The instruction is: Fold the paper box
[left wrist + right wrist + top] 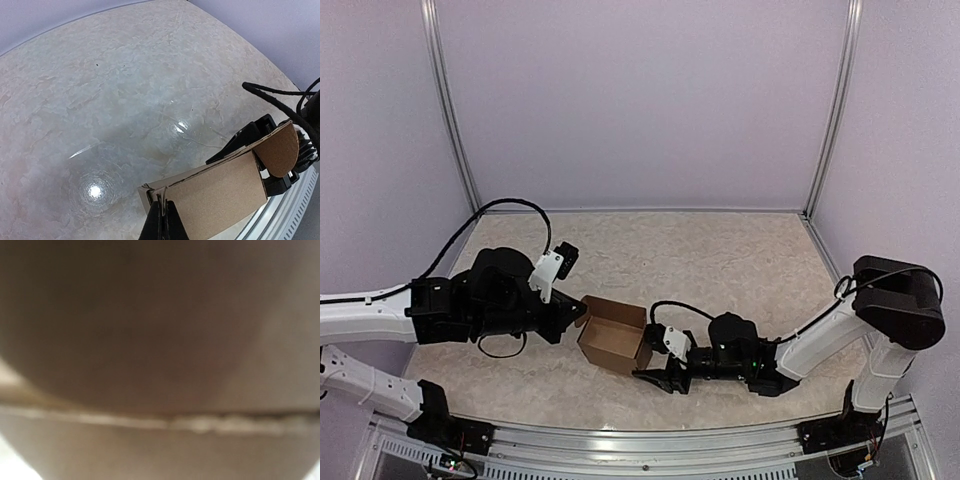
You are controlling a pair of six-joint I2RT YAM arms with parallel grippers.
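Observation:
The paper box (613, 338) is a small brown cardboard box held open-topped above the table between the arms. My left gripper (578, 311) is shut on the box's left wall edge. In the left wrist view its fingertips (162, 216) pinch the top corner of that wall (220, 197). My right gripper (655, 368) is at the box's right front corner. Its black fingers (247, 136) stand apart on either side of a rounded flap (280, 149). The right wrist view is filled with blurred cardboard (160, 340), and its fingers are hidden.
The beige marbled table top (720, 260) lies inside lilac walls with metal corner posts (832, 110). A metal rail (670, 440) runs along the near edge. Black cables (280, 95) loop by the right arm.

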